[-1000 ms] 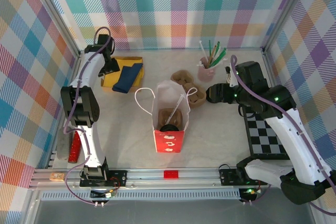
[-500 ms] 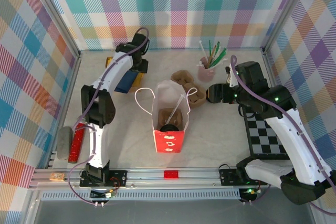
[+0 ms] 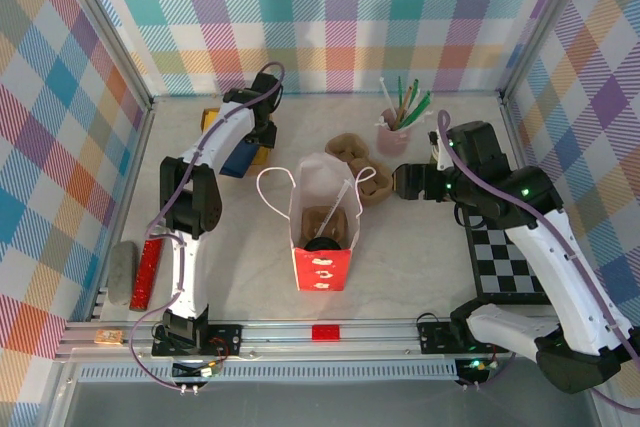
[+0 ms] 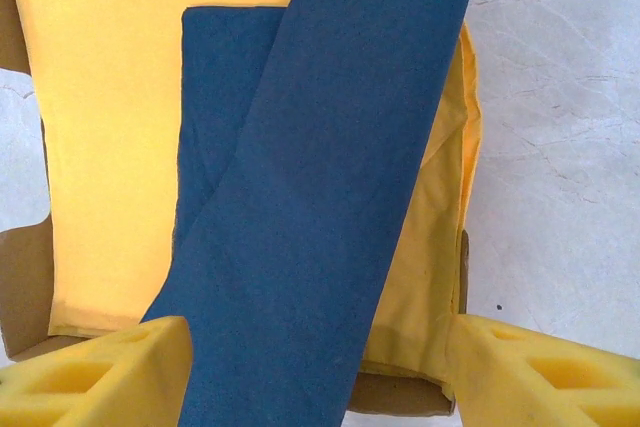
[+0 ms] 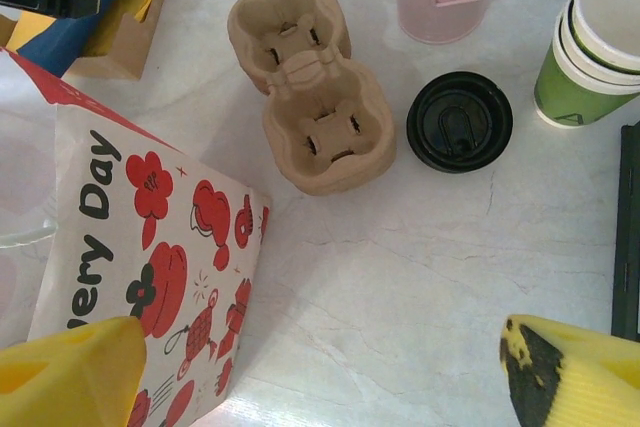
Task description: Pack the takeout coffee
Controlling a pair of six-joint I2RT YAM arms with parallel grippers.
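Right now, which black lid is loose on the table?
The loose black lid lying flat between the cardboard cup carrier and the green cup stack; the other black lid sits inside the red bag.

The white paper bag printed with red flowers (image 5: 150, 247) carries black lettering, cut off, reading "ery Day".

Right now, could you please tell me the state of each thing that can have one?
Red printed paper bag: upright, top open.
Takeout coffee cup with round black plastic lid: lidded, inside the bag.
Stack of green, cream-rimmed paper cups: lidless.
Loose round black plastic lid: flat on the table, on no cup.
Left gripper: open, empty.
Right gripper: open, empty.
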